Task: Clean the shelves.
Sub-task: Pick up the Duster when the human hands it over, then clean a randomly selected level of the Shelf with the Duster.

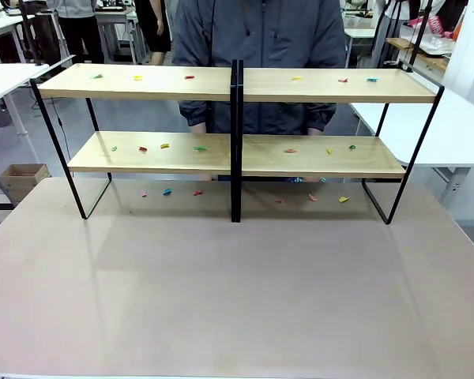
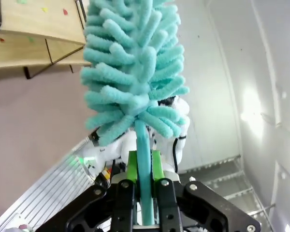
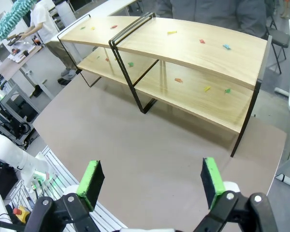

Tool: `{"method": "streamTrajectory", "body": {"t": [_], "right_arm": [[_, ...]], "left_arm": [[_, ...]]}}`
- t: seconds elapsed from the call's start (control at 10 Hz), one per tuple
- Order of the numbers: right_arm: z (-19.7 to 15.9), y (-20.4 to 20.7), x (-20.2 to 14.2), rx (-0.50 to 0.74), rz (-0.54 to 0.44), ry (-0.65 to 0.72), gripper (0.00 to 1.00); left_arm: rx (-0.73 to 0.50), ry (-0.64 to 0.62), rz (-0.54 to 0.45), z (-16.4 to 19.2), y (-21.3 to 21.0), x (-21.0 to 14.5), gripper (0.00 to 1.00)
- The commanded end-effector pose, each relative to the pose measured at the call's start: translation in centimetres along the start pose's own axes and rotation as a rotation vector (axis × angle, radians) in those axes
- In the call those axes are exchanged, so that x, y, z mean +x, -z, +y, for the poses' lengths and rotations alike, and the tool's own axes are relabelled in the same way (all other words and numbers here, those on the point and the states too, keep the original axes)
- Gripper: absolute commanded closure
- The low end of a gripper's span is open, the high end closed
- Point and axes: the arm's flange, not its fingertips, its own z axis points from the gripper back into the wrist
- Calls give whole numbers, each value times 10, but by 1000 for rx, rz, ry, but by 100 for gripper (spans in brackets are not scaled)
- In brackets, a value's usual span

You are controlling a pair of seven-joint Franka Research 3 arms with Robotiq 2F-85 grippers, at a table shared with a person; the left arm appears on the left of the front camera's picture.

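The shelves (image 1: 166, 85) are standing across the far half of the counter (image 1: 237, 300). Both boards are carrying small coloured scraps (image 1: 138, 77), and a few more are lying on the counter under the lower board. A person (image 1: 261, 47) is standing just behind the shelves, hands down near the lower board.

The left gripper (image 2: 144, 186) is clamping its green pads (image 2: 132, 166) on the thin handle of a teal duster (image 2: 135, 67). It is gripping low on the stem, so the fluffy head is sticking out well past the fingers. That grip looks chosen so the head can sweep along a board without the fingers meeting the wood. The duster is hanging off beyond one end of the shelves and touching neither board.

The right gripper (image 3: 152, 179) is hovering over the near counter with its jaws wide apart and nothing between them, probably keeping clear of the sweep.

With scraps spread along both boards, the cleaning is looking barely begun.
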Motion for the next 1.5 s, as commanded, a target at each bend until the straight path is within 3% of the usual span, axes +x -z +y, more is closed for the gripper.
{"method": "streamTrajectory", "body": {"t": [0.0, 0.1, 0.2, 1.4], "right_arm": [[0, 0, 0, 11, -5, -3, 0], [0, 0, 0, 11, -5, -3, 0], [0, 0, 0, 11, -5, -3, 0], [0, 0, 0, 11, -5, -3, 0]], "left_arm": [[-27, -2, -72, 14, -17, -12, 100], [-21, -33, -117, 21, -20, -10, 100], [0, -17, -49, 7, -18, -9, 100], [0, -17, -49, 7, -18, -9, 100]]}}
